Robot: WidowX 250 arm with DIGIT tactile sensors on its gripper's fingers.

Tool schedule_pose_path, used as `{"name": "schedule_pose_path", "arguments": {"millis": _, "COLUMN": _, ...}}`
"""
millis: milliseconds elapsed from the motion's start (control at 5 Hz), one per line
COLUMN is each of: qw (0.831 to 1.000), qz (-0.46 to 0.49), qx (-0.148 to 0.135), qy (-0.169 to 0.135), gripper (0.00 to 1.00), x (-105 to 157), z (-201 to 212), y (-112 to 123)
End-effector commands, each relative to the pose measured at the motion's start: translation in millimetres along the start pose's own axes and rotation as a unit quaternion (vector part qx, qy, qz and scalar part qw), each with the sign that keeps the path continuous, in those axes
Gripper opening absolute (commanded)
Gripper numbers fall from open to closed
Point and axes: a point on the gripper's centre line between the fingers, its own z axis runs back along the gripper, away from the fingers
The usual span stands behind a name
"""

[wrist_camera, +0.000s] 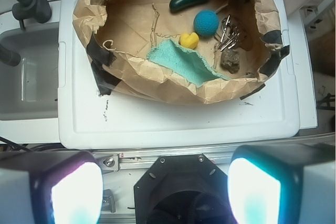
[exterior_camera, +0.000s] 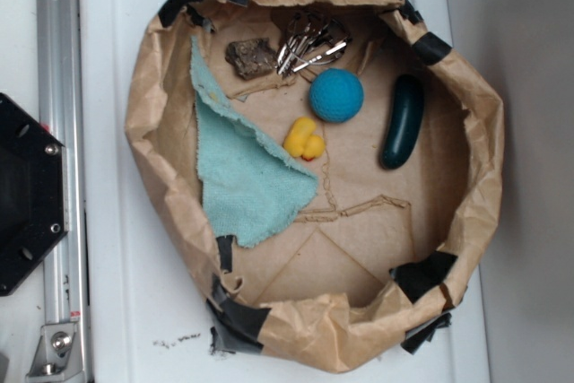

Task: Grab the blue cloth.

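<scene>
The blue cloth [exterior_camera: 244, 172] is a pale teal terry towel, roughly triangular, lying against the left inner wall of a brown paper basin [exterior_camera: 484, 159]. In the wrist view the blue cloth [wrist_camera: 181, 61] drapes near the basin's close wall [wrist_camera: 142, 80]. My gripper [wrist_camera: 165, 190] hangs high above the robot base, well short of the basin, open with a wide gap and nothing between its fingers [wrist_camera: 76, 192]. The exterior view does not show the gripper.
Inside the basin lie a darker blue knitted ball [exterior_camera: 336, 94], a yellow rubber duck [exterior_camera: 303, 139], a dark green cucumber-like piece [exterior_camera: 403, 120], metal keys [exterior_camera: 309, 42] and a brown lump [exterior_camera: 251, 56]. The basin stands on a white lid [wrist_camera: 178, 121]. The black robot base [exterior_camera: 27, 195] is left.
</scene>
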Motion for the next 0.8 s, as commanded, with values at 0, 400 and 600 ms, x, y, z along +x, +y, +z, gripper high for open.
{"name": "schedule_pose_path", "arguments": {"millis": 0, "qw": 1.000, "qz": 0.000, "qx": 0.000, "qy": 0.000, "gripper": 1.00, "x": 0.0, "z": 0.0, "y": 0.0}}
{"name": "schedule_pose_path", "arguments": {"millis": 400, "qw": 0.997, "qz": 0.072, "qx": -0.005, "qy": 0.005, "gripper": 1.00, "x": 92.5, "z": -63.0, "y": 27.5}}
{"name": "schedule_pose_path", "arguments": {"millis": 600, "qw": 0.995, "qz": 0.090, "qx": -0.009, "qy": 0.044, "gripper": 1.00, "x": 111.7, "z": -118.1, "y": 32.1}}
